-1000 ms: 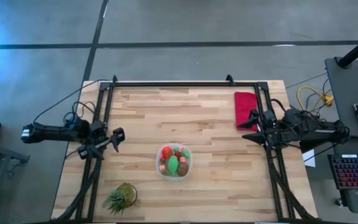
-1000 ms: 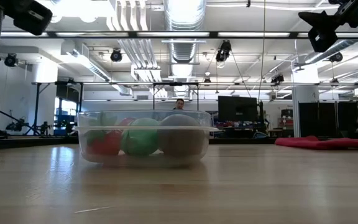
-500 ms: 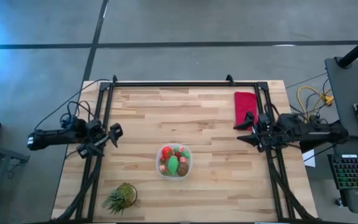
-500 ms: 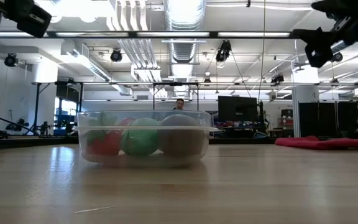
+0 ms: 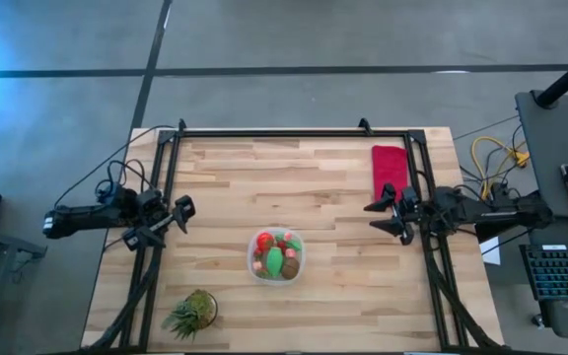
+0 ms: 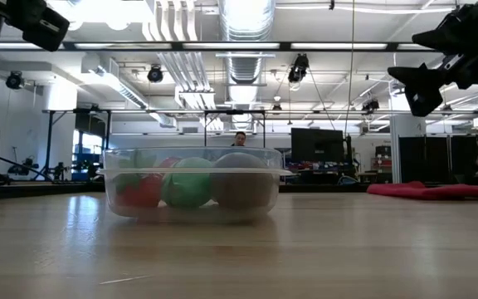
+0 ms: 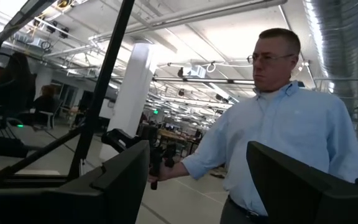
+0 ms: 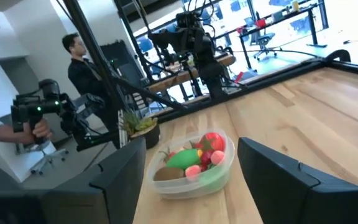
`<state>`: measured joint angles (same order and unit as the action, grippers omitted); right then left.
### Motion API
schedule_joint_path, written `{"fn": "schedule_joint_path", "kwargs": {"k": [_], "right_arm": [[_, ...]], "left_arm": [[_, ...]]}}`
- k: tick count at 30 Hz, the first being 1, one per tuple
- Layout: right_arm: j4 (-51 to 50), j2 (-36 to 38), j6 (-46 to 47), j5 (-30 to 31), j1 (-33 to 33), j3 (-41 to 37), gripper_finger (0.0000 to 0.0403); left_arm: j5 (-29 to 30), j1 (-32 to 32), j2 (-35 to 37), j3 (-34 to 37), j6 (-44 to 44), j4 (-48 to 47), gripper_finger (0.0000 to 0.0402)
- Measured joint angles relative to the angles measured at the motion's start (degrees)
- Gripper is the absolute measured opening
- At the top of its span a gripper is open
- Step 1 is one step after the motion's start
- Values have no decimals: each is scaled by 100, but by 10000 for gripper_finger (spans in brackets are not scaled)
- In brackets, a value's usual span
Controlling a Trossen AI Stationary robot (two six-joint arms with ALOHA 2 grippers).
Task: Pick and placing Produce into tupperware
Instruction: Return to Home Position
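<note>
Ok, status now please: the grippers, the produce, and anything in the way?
Left gripper open, empty, raised at left side. Right gripper open, empty, near red cloth. Produce inside tupperware. The plant and red cloth apart from it.

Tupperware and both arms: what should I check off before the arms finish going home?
1. Produce all inside the tupperware, none loose on the table: ok.
2. Tupperware sitting flat, apart from both grippers: ok.
3. Left gripper open, empty, at the table's left edge: ok.
4. Right gripper open, empty, raised over the table's right side near the red cloth: ok.
5. Number of pieces inside: cannot tell, they overlap.
</note>
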<state>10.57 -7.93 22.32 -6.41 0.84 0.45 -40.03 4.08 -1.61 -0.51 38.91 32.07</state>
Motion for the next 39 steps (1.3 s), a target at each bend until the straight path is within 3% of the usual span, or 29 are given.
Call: {"fn": "schedule_joint_path", "kwargs": {"k": [18, 26, 29, 33, 39], "right_arm": [[-769, -2, -290, 375, -6, 7, 249], [-396, 0, -894, -95, -11, 7, 245], [-391, -1, -1226, -96, -13, 7, 248], [-428, -2, -1399, -97, -13, 7, 248], [-404, -3, -1357, -93, -13, 7, 244]], "left_arm": [[-140, 0, -46, 7, -32, -12, 255], [-1210, -1, -114, 9, -932, -11, 255], [-1266, 0, -114, 11, -733, -14, 255], [-1267, 22, -134, 11, -48, -762, 255], [-1001, 30, -175, 7, -698, -1281, 255]]}}
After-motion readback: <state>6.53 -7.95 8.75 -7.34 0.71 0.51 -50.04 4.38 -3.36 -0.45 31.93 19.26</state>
